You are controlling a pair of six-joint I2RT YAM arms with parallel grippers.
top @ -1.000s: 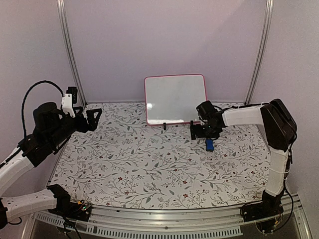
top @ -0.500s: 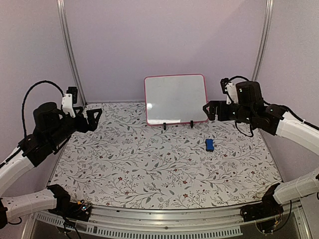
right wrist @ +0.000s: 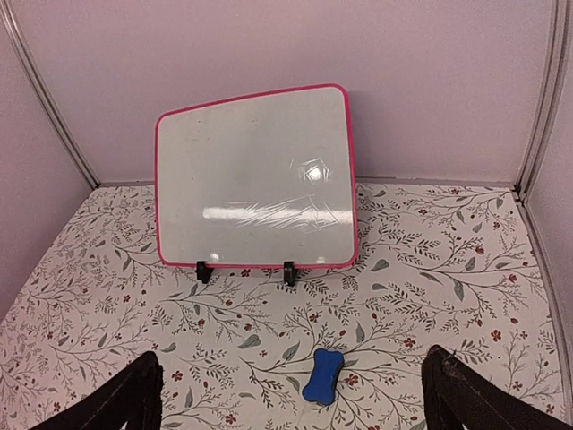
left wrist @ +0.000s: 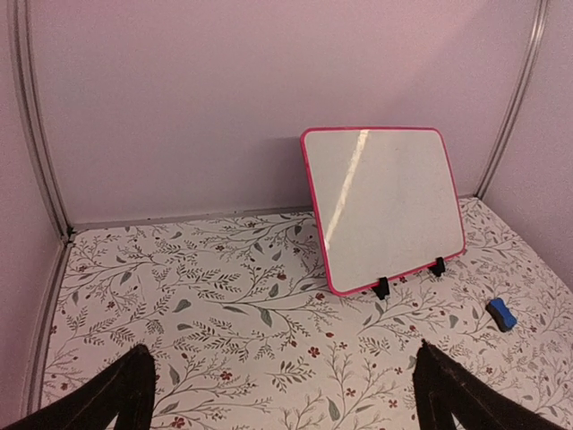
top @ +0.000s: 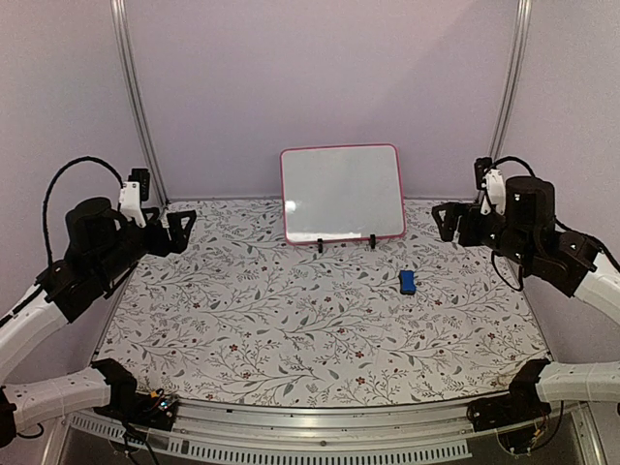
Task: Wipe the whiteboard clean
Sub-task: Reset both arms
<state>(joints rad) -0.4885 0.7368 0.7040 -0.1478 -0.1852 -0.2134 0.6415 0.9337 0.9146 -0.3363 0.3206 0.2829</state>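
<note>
- The left gripper (top: 184, 231) is a black two-finger tool. Its jaws are spread wide and hold nothing. It hangs in the air over the left rear part of the table, pointing right toward the middle.
- In the left wrist view, its two dark fingers (left wrist: 121, 394) sit at the bottom corners of the frame, with patterned tabletop showing in the wide gap between them.
- The right gripper (top: 448, 221) also has its jaws fully apart and holds nothing. It hangs over the right rear part of the table, pointing left.
- In the right wrist view, its fingers (right wrist: 125, 394) frame the bottom corners in the same way.
- A small blue eraser (top: 408, 282) lies flat on the table, right of centre. It is a little in front of the board's right foot, nearer the right gripper, and touches neither gripper nor the board. From the right wrist it looks bone-shaped.
- The whiteboard (top: 341, 192) stands at the rear centre of the table, between the two grippers and well apart from both.
- It has a pink-red frame and rests on two black clip feet (top: 321, 245), tilted back toward the wall.
- Its face is plain white with streaks of glare.
- The table (top: 291, 329) is covered in a white sheet printed with grey leaves and small red flowers.
- Pale lilac walls (top: 320, 77) enclose it, with metal posts (top: 136, 107) at the rear corners.
</note>
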